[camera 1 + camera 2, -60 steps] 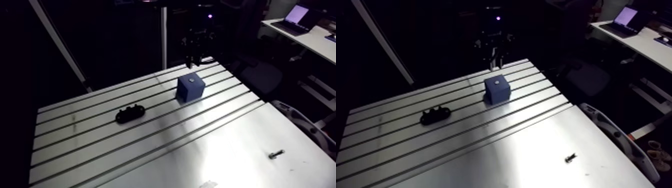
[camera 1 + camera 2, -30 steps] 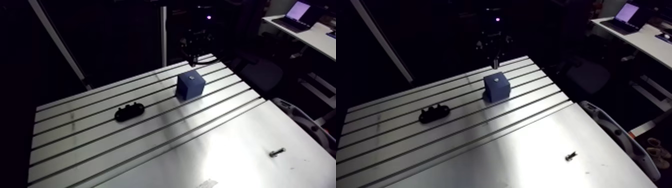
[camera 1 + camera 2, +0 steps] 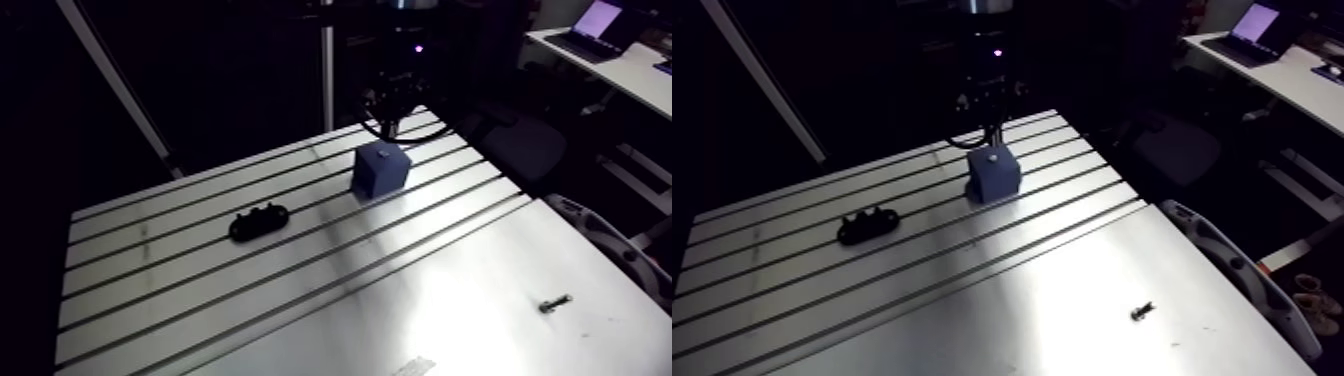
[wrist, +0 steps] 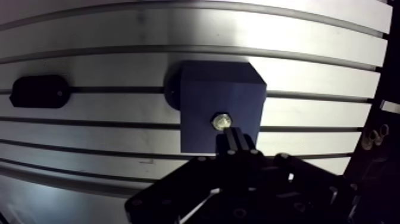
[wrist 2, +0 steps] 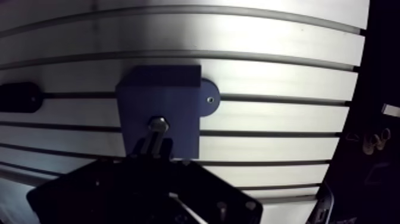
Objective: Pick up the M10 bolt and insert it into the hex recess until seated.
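A blue block (image 3: 380,170) stands on the slotted table (image 3: 200,290) toward its far side. In the wrist view its top face (image 4: 220,98) lies just ahead of my gripper (image 4: 233,136). The fingers are drawn close together just above a silvery bolt. The bolt's hex head (image 4: 220,122) faces up in the block's top. In the arm view the gripper (image 3: 390,118) hangs right above the block's far edge.
A black oblong part (image 3: 258,222) lies on the slots left of the block. A small loose bolt (image 3: 552,303) rests on the smooth plate near the front right corner. The table's far edge runs just behind the block.
The gripper has come down from well above the block to just over its top. Block, black part and loose bolt have stayed put.
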